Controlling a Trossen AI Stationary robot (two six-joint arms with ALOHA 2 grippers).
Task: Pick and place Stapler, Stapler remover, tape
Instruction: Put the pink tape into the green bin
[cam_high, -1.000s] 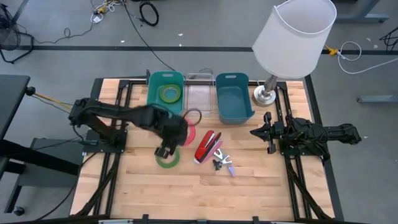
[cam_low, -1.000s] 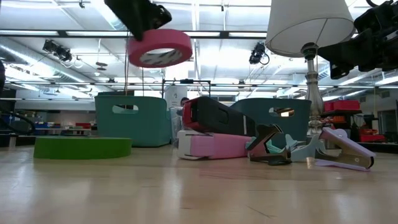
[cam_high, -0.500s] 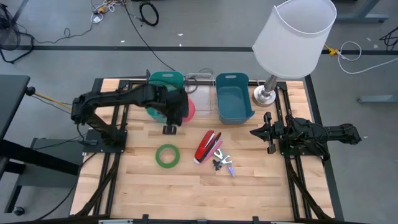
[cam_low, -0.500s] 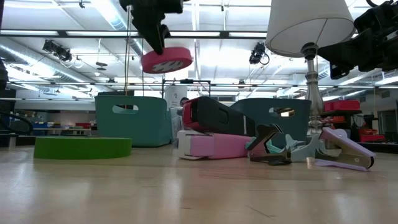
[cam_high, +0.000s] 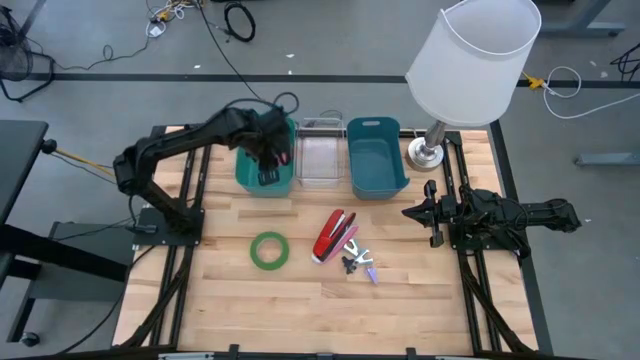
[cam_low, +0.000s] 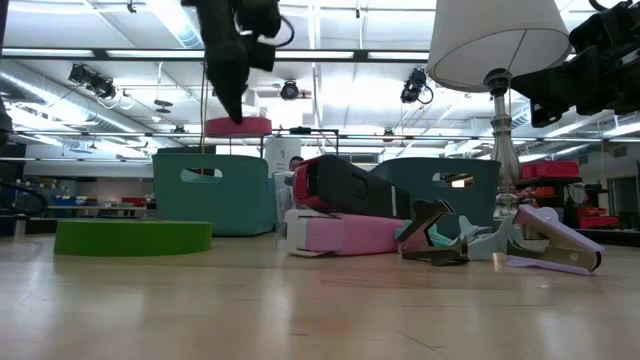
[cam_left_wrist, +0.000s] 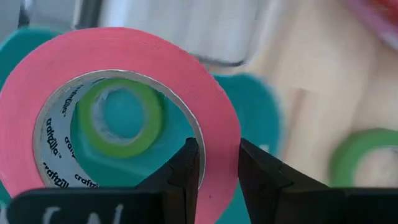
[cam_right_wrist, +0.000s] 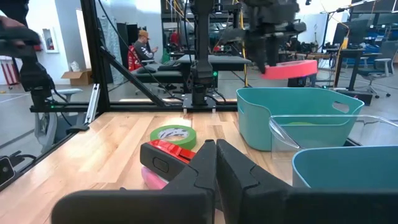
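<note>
Left gripper (cam_high: 270, 160) holds the pink tape (cam_left_wrist: 118, 118) over the left teal bin (cam_high: 250, 180), fingers (cam_left_wrist: 186, 168) pinching the roll's wall, one inside the core, one outside. In the low view the roll (cam_low: 238, 127) hangs flat just above the bin's rim (cam_low: 215, 190), not touching it. A green roll (cam_left_wrist: 121, 118) lies inside that bin, seen through the pink core. Core print reads "craftzilla", repeated.

Clear tray (cam_high: 322, 160) sits between the left bin and the right teal bin (cam_high: 375, 160), all three side by side along the far edge. Lamp (cam_high: 470, 60) stands at the far right corner, shade overhanging the table.

Green tape (cam_high: 268, 250) lies flat mid-table, open wood all around. Stapler (cam_high: 333, 235) is red over pink, just beside the stapler removers (cam_high: 358, 264); near edge of the table bare wood.

Right gripper (cam_high: 412, 212) waits at the right side, fingers (cam_right_wrist: 205, 168) closed together, holding nothing, well apart from the stapler.
</note>
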